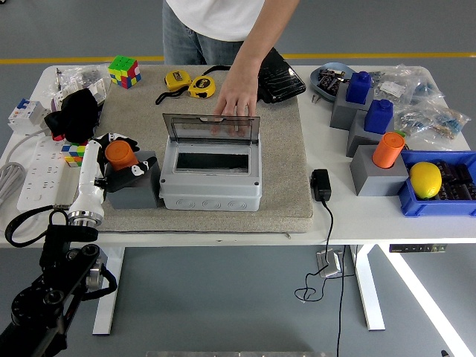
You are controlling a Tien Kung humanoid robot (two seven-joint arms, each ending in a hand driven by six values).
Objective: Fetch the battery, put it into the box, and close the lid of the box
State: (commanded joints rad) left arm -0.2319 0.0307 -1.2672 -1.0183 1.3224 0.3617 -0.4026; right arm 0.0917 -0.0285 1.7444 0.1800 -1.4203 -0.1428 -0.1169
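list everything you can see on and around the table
box: 1, grey, lid open, on mat
mat: 1, beige, table centre
orange battery: 1, on dark holder left of box
orange cylinder: 1, on grey block, right
blue caps: 2, on grey blocks, right
lemon: 1, yellow, in blue bin
tape measures: 2, yellow, far side
cubes: 2, multicoloured, left
left hand: closing around battery
person's hand: behind lid
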